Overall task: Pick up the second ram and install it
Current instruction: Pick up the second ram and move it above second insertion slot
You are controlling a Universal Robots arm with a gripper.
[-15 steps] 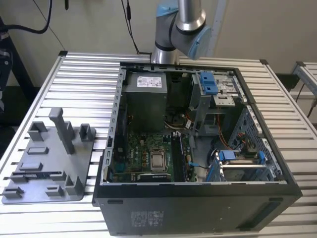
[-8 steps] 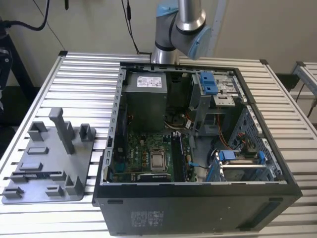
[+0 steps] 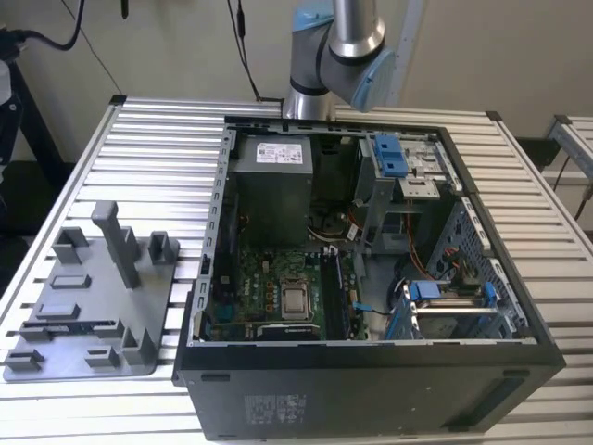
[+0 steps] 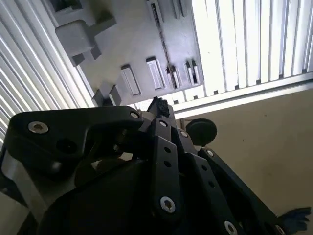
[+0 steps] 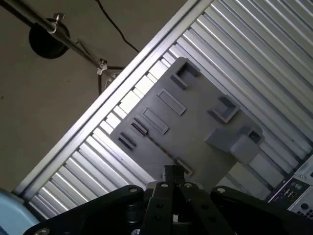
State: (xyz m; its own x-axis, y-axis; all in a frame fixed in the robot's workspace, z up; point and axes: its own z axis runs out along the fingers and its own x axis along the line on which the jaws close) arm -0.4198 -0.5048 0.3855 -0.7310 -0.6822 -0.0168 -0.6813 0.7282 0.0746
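A thin dark strip, seemingly the second ram (image 3: 79,325), lies in a long slot of the grey fixture plate (image 3: 93,306) at the exterior view's left. Both wrist views look down on that plate (image 5: 195,122) (image 4: 132,39) from high above, and the dark strip (image 5: 161,149) (image 4: 164,41) runs across it. My gripper (image 5: 173,172) (image 4: 159,105) hangs well above the plate's edge, its black fingers closed together with nothing between them. The motherboard (image 3: 278,287) lies inside the open computer case (image 3: 371,380), with its memory slots (image 3: 332,292) beside the processor socket.
The case and the plate rest on a slatted aluminium table (image 3: 157,139). The arm's base joint (image 3: 335,56) rises behind the case. Upright grey blocks (image 3: 116,243) stand on the plate. A power supply (image 3: 271,185), drive cages (image 3: 398,176) and cables fill the case.
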